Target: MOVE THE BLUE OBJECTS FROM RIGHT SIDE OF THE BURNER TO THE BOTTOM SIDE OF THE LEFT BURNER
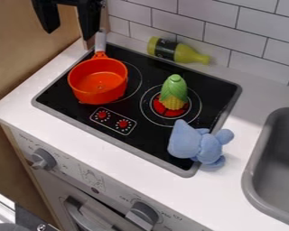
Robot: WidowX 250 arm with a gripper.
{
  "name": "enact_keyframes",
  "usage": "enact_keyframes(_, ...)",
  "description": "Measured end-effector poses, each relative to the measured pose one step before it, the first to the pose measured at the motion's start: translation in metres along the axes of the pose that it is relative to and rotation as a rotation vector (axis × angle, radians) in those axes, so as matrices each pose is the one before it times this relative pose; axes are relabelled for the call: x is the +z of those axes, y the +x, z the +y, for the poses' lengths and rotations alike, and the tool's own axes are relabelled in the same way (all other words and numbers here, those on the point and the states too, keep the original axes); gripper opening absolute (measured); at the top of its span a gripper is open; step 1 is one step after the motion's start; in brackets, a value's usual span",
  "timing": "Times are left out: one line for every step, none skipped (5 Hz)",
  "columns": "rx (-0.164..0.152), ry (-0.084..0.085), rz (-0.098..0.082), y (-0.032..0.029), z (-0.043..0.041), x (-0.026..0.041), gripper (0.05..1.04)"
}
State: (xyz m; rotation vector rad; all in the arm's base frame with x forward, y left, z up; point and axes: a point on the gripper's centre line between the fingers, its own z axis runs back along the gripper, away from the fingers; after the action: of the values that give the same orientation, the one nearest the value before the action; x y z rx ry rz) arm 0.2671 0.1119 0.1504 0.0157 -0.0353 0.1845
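- At the upper left, the fingers (88, 20) hang above the pot's handle (100, 43); they are spread, with nothing between them.
- The orange pot (99, 83) stands on the left burner (134, 83); inside I see its bare bottom, with a small mark.
- The red dials (123, 123) lie in front of this burner. I would set the toy down near there, gently, without pushing the pot.
- The corn (173, 92) stands on the right burner (165, 111); the fingers should pass high over it.
- The blue toy (198, 143) is at the stove's (216, 94) front right corner, partly over the worktop (243, 94). Picking it up seems the step in hand: come down straight over its soft middle, close firmly, and lift before going left.
- Rightmost is the grey sink (254, 153), cut by the view's edge; I see its inner wall.
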Motion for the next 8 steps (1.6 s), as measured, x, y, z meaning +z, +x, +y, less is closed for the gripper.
enact_keyframes(0.0068, -0.0092, 0.0294, -0.00324, -0.00301, -0.00911, 0.993)
enact_keyframes(0.0563, 0.004, 0.0127, -0.01051, -0.01782, -0.01503, 0.993)
enact_keyframes(0.1246, 0.0217, -0.0262, -0.0202, -0.03878, -0.00113, 0.993)
enact_keyframes(0.0811, 0.0186, -0.0081, -0.02081, -0.03391, -0.00319, 0.993)
enact_keyframes(0.0708, -0.0117, -0.0407, -0.02063, -0.02135, -0.00596, 0.993)
enact_keyframes(0.0536, -0.021, -0.0571, -0.02089, -0.02568, -0.00977, 0.993)
enact_keyframes(0.0195, -0.0429, -0.0495, -0.01138, -0.0133, -0.0084, 0.993)
enact_keyframes(0.0161, -0.0487, -0.0753, -0.00318, -0.01161, -0.00815, 0.993)
